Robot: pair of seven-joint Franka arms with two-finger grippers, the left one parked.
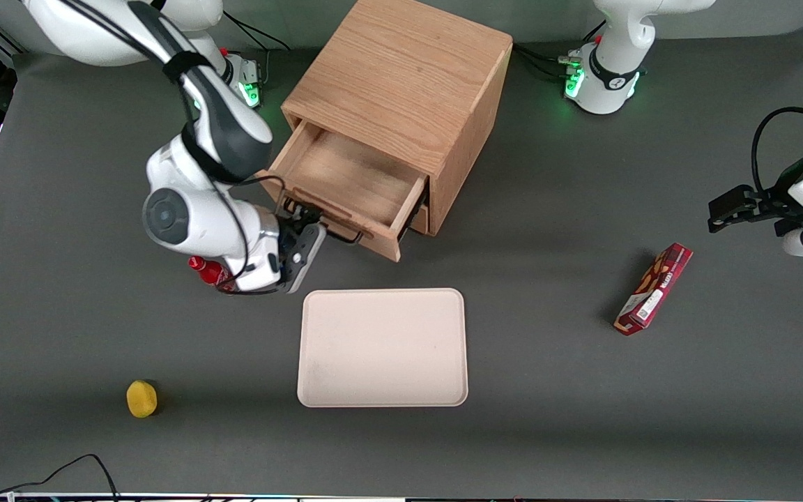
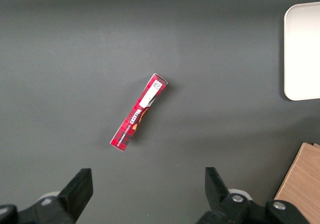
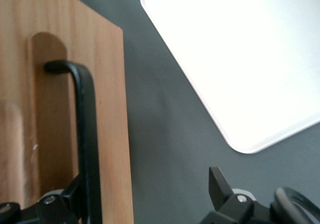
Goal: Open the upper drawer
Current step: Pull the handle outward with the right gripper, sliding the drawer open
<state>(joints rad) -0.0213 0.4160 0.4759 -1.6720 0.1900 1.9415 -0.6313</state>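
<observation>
The upper drawer [image 1: 353,185] of the oak cabinet [image 1: 401,77] stands pulled out, and its bare wooden inside shows. Its thin black bar handle [image 1: 342,237] faces the front camera. My right gripper [image 1: 304,219] sits at that handle, at the end toward the working arm. In the right wrist view the drawer front [image 3: 60,134] and the handle [image 3: 85,134] run close along one finger. The gripper [image 3: 147,194] is open, its other finger [image 3: 217,181] well apart over the grey table, nothing clamped between them.
A pale tray [image 1: 383,347] lies nearer the front camera than the cabinet. A red bottle [image 1: 206,270] stands partly hidden under my wrist. A yellow object [image 1: 141,398] lies near the table's front edge. A red box [image 1: 654,288] lies toward the parked arm's end.
</observation>
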